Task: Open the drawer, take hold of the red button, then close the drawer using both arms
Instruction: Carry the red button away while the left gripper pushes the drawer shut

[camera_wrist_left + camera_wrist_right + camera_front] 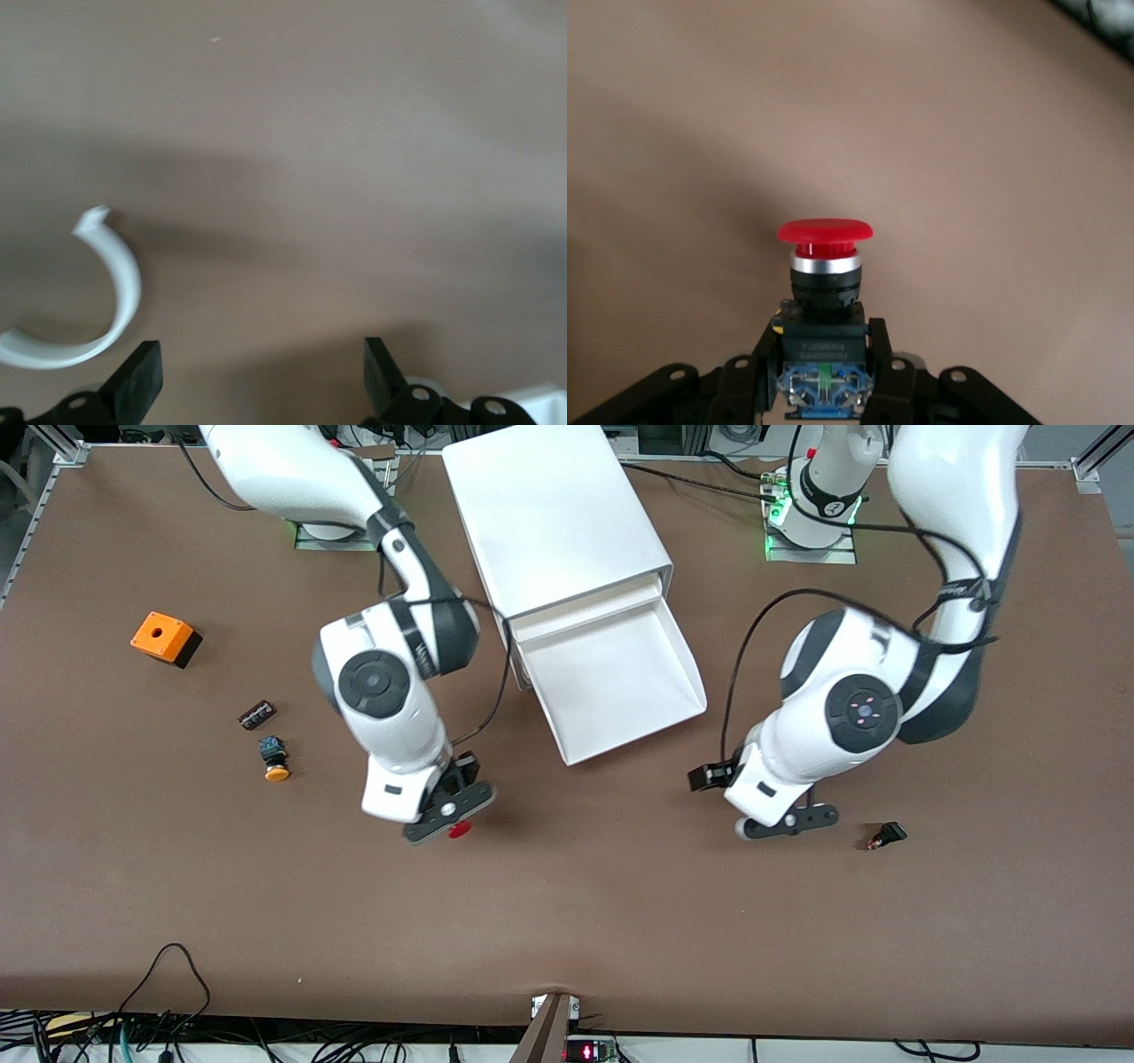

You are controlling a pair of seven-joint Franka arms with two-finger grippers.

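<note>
1. Brown desk fills the front view; white box cabinet stands at top centre, tilted a little.
2. Drawer pulled well out of the cabinet, toward the middle of the frame, its white tray showing bare.
3. Right claw, left of centre in the front view, clamped on the button; red cap peeks out below the fingers.
4. In the right wrist view, at lower centre, button held upright by its black-teal body between the two black fingers; red cap and silver ring stand clear above the pads, over bare brown desk.
5. Left claw, right of centre in the front view, hangs over bare desk below the drawer's corner, gripping nothing.
6. In the left wrist view, along the bottom edge, fingertips spread wide apart; a curved white strip at lower left.
7. Orange box with a hole at upper left of the front view; below it a small dark block, then an orange-capped button.
8. Small dark part lies on the desk just right of the left claw.
</note>
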